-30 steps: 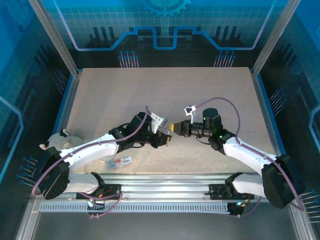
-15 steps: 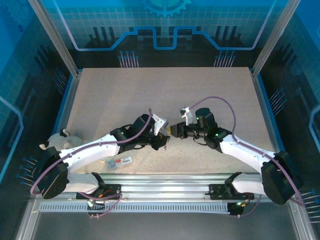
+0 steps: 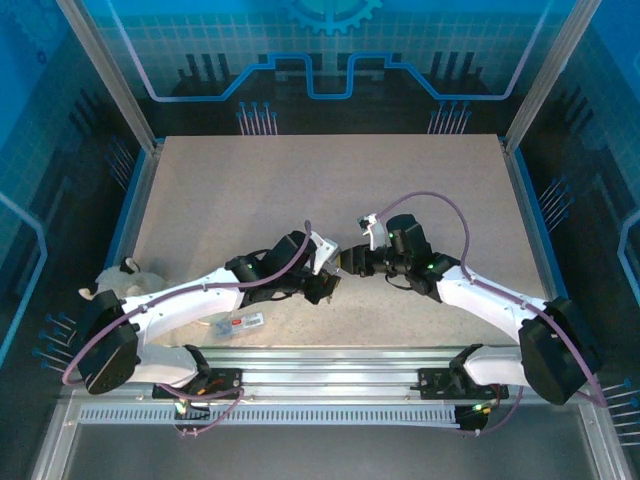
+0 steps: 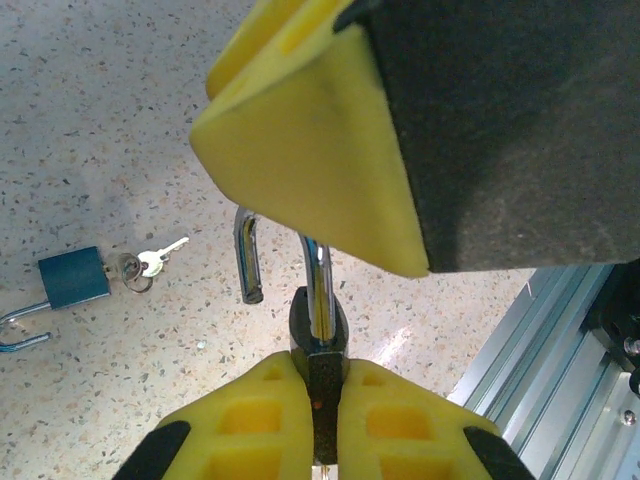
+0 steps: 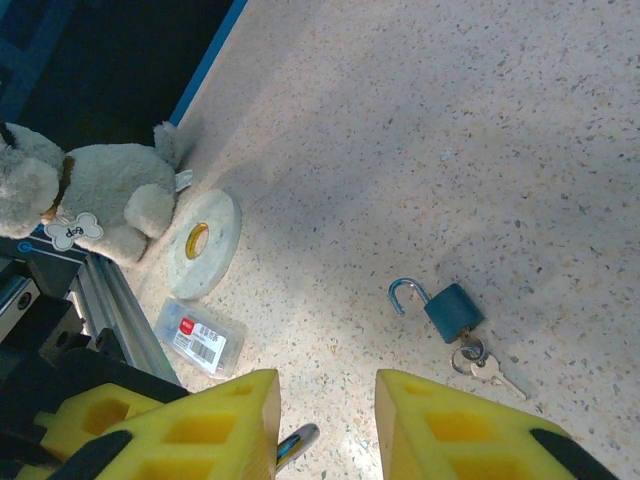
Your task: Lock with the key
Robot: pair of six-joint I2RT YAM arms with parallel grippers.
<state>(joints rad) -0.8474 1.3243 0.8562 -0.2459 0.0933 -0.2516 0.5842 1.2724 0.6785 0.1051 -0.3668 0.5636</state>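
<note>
In mid-table, the left gripper (image 4: 318,400) pinches a dark-bodied padlock (image 4: 305,325) with open silver shackle; the right gripper (image 5: 325,425), jaws spread, crowds that shackle. Beneath lie a blue open padlock (image 5: 455,310) with keys (image 5: 485,367); farther, white tape roll (image 5: 203,243), grey plush toy (image 5: 90,195).

Two arms meet mid-table toward the front; odds & ends lie off to the left.
Left gripper (image 4: 318,395) & right gripper (image 5: 327,385) sit tip to tip over the speckled beige table (image 3: 300,180), the left one w/ the black steel-shackled padlock (image 4: 318,340) between its fingers, a right-gripper finger just above the shackle. On the table below: blue-bodied metal padlock (image 5: 452,312), small silver keys on a ring (image 5: 483,363) just beside it. Further left, white roll of tape (image 5: 203,243) lies flat, grey plush toy animal (image 5: 85,195) beside it at the table's left edge, clear labelled plastic box (image 5: 200,335) nearer the aluminium front rail (image 3: 330,362).
</note>
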